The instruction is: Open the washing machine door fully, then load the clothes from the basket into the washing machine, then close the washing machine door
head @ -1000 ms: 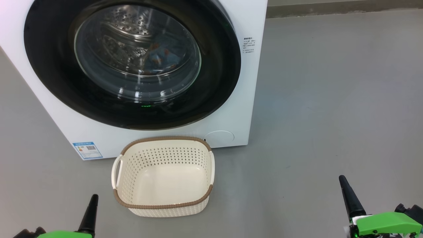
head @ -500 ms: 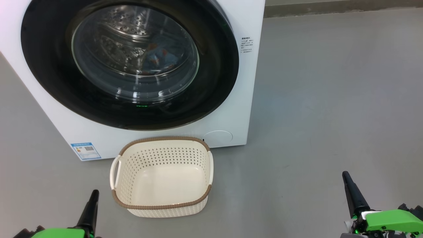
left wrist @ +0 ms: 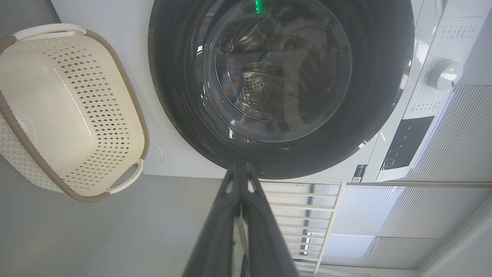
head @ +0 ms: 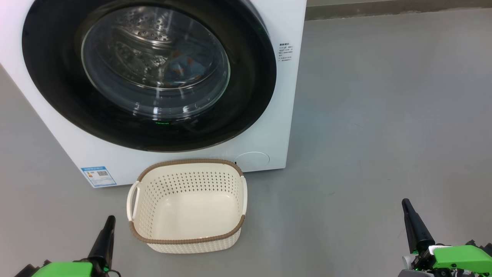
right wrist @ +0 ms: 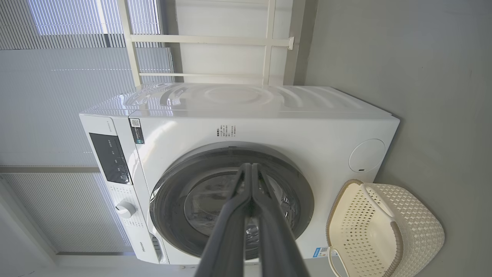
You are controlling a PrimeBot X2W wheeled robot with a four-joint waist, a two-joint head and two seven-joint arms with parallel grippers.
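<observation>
Left gripper (head: 108,223) and right gripper (head: 407,207): both pressed together, empty. Basket (head: 184,241) just ahead of the left one, empty; beyond it the door (head: 250,88) looks shut, clothes (head: 184,67) behind the glass. Task looks finished; next move needs only a latch check.

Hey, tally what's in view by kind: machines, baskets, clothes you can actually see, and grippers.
washing machine: 1
basket: 1, empty
blue garment, inside the washing machine: 1
grippers: 2, left gripper and right gripper, both shut
Total: 5
</observation>
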